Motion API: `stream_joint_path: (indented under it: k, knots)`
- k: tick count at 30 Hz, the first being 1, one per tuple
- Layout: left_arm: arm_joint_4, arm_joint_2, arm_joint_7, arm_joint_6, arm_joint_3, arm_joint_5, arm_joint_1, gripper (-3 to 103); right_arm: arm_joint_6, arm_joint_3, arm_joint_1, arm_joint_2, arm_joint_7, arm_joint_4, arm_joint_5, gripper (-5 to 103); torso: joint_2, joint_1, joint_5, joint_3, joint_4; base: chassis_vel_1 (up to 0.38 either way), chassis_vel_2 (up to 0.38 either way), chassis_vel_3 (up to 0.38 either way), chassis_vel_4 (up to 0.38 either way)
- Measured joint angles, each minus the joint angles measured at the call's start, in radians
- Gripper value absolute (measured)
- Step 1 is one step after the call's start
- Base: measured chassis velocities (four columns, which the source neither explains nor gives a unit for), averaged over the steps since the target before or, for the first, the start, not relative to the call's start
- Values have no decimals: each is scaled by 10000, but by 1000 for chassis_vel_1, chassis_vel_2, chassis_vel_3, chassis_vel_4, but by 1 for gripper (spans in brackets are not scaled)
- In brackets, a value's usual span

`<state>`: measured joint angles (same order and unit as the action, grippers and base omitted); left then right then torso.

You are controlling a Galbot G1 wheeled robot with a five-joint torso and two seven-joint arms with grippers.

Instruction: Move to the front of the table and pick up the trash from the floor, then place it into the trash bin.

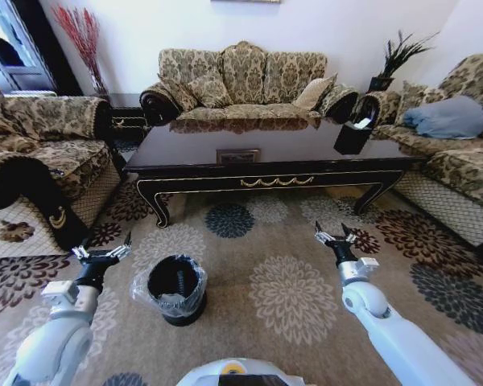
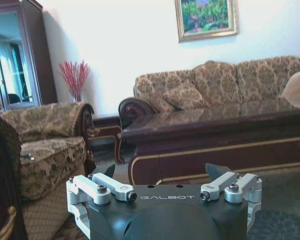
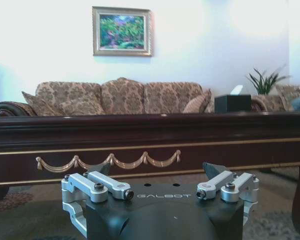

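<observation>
The long dark wood table (image 1: 225, 135) with gold trim stands just ahead of me, and its apron (image 3: 155, 145) is close in the right wrist view. On the patterned carpet floor (image 1: 306, 269) sits the black trash bin (image 1: 177, 288) with its clear bag, just right of my left gripper (image 1: 102, 251). That gripper (image 2: 162, 171) hangs open and empty, low over the carpet. My right gripper (image 1: 333, 233) is also open and empty, held in front of the table (image 3: 158, 168). The trash is out of view.
Patterned sofas flank the table on the left (image 1: 48, 145), behind (image 1: 245, 84) and on the right (image 1: 451, 137). A black tissue box (image 1: 352, 135) stands on the table's right end. A small dark side table (image 2: 107, 131) fills the back left corner. Open carpet lies between my arms.
</observation>
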<state>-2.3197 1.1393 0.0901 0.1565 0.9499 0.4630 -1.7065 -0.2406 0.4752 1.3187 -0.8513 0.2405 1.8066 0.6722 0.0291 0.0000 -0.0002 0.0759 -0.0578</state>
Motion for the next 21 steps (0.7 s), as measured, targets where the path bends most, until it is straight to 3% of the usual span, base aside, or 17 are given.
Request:
stream_joint_path:
  k: [9,21]
  knots:
    - [-739,1090,-60,-108,225,-872,-1202,100,-382,183,174,405,-496,270,215,100,1,0,2,0,6,0,0,0,0]
    - [-501,1107,209,45,439,-1053,-1280,100,-465,166,365,426,-1139,388,204,100,1,0,2,0,2,0,0,0,0]
